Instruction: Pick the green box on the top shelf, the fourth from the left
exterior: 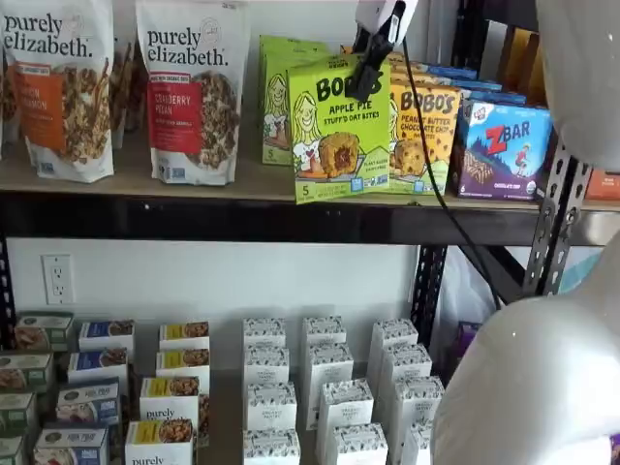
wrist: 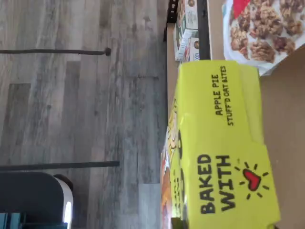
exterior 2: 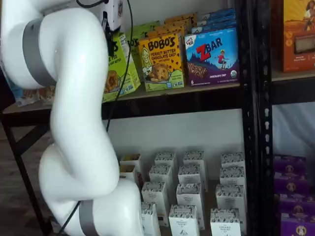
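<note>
Already the gripper (exterior: 369, 70) is clenching the top of the green box (exterior: 341, 131), which is leaning out past the front edge of the top shelf (exterior: 242, 184).

Seemingly the grasp is done and the box is coming free of its row; lifting it fully clear is what remains. Largest first: grey plank floor (wrist: 71, 114) is lying far below, the tan board is carrying Purely Elizabeth granola bags (exterior: 192, 89), an orange-yellow Bobo's carton (exterior 2: 161, 61) and a blue ZBar box (exterior 2: 212, 56), and small white cartons (exterior: 325, 387) are filling the lower level.
</note>
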### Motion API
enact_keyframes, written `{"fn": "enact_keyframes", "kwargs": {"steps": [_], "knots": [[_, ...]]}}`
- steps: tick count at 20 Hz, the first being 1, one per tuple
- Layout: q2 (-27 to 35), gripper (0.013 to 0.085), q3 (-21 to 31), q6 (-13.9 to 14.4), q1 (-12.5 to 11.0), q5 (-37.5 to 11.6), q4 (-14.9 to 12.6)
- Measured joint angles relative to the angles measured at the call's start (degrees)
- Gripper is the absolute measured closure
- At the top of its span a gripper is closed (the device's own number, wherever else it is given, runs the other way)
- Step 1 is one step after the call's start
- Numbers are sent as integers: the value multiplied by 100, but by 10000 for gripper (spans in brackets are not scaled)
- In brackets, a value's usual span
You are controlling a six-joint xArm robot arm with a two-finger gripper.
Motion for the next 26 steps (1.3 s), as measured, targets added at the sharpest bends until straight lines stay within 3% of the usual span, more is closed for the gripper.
{"fn": "enact_keyframes", "kwargs": {"steps": [10,26], "knots": [[-501,650,547,-106,-85,44,-81],[-1138,650,1374,-371,-330,-52,55]]}}
